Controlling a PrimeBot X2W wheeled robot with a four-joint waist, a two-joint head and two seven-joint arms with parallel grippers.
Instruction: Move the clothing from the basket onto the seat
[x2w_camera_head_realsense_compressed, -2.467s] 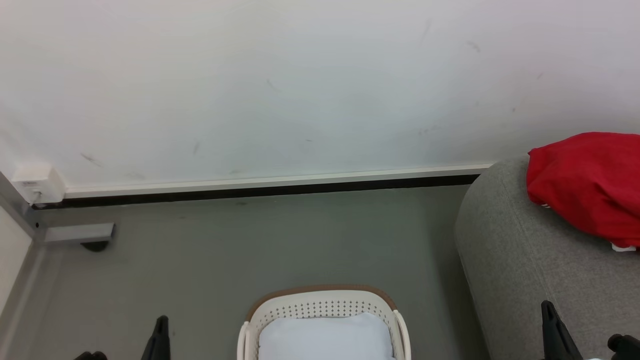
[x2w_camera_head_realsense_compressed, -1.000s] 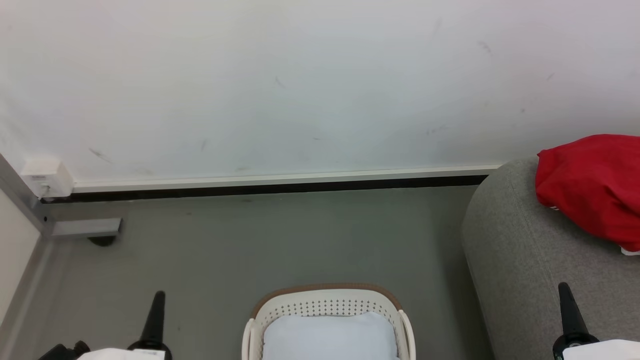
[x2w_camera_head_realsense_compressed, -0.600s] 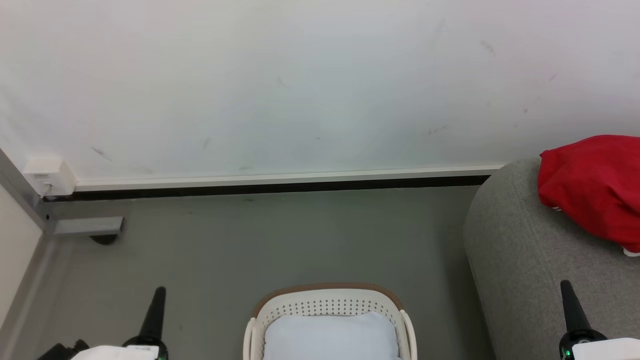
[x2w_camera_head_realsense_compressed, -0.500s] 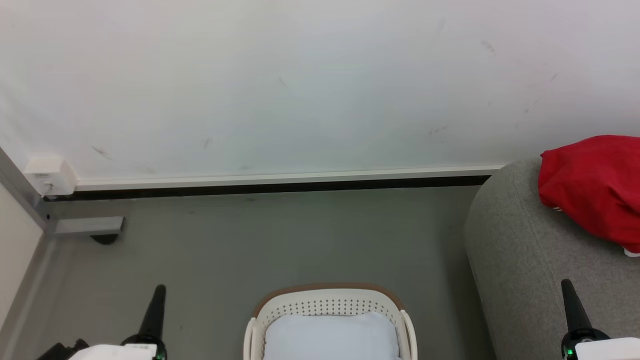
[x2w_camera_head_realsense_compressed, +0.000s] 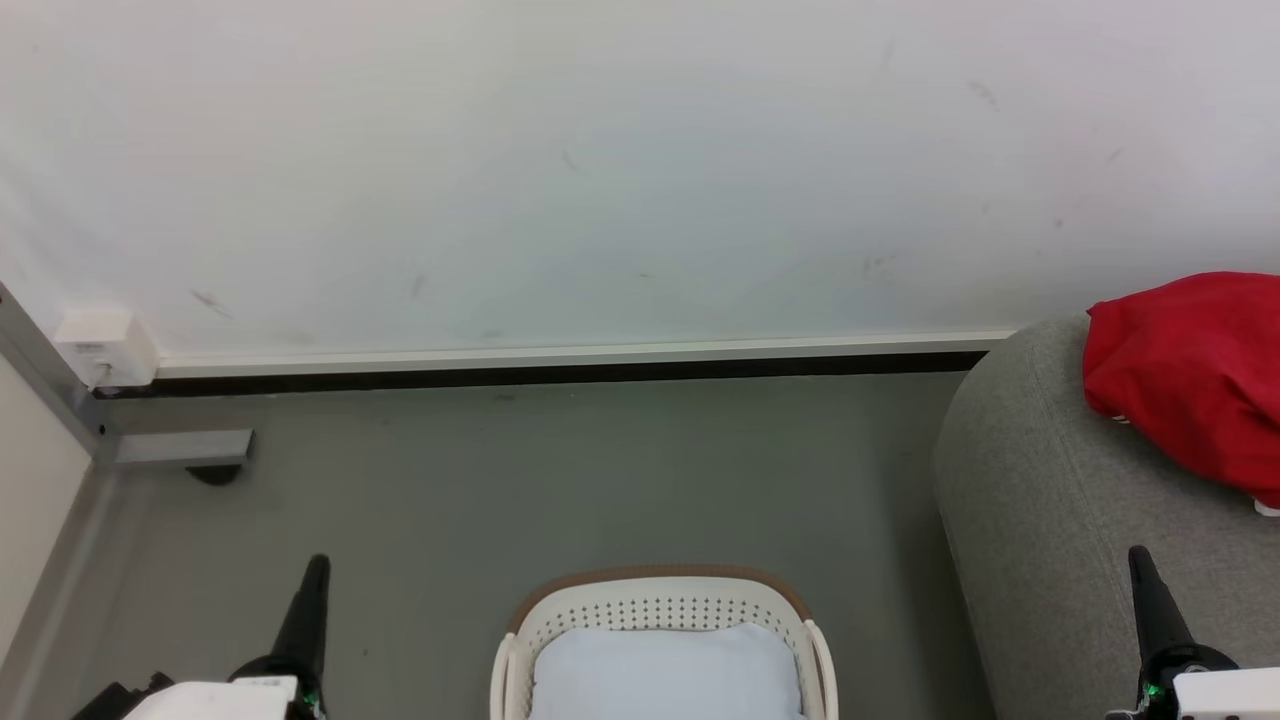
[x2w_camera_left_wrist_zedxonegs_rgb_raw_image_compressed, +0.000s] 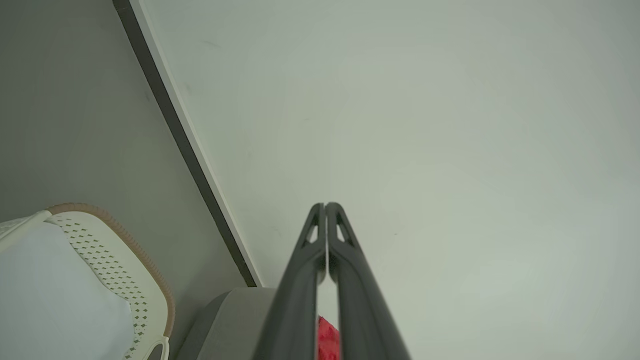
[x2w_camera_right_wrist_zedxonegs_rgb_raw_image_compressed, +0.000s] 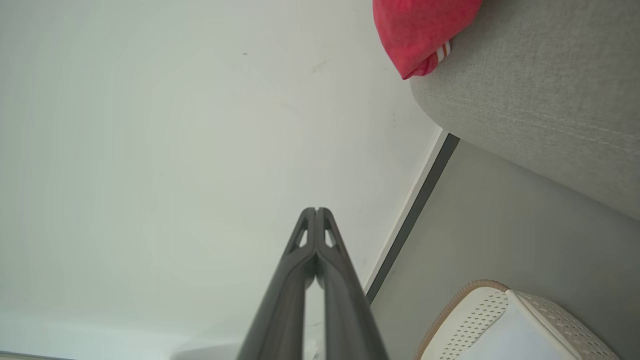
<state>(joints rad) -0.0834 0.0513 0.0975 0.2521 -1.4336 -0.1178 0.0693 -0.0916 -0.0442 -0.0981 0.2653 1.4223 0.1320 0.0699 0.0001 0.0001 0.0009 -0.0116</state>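
A scuffed pale wall (x2w_camera_head_realsense_compressed: 600, 170) is meeting a grey floor (x2w_camera_head_realsense_compressed: 560, 470) along a dark skirting strip (x2w_camera_head_realsense_compressed: 560, 376). The left gripper (x2w_camera_head_realsense_compressed: 317, 566) is pointing up, dark fingers (x2w_camera_left_wrist_zedxonegs_rgb_raw_image_compressed: 300, 280) pressed together on nothing. The oval white perforated brown-rimmed basket (x2w_camera_head_realsense_compressed: 655, 578), cut off by the bottom edge, is holding a flat pale pad (x2w_camera_head_realsense_compressed: 665, 670). The large grey woven seat (x2w_camera_head_realsense_compressed: 1030, 500) is carrying the bright red clothing (x2w_camera_head_realsense_compressed: 1190, 380), running off the right edge; white beneath it is possibly a panel. The right gripper (x2w_camera_head_realsense_compressed: 1139, 556), likewise closed and empty, is pointing up well apart from it.
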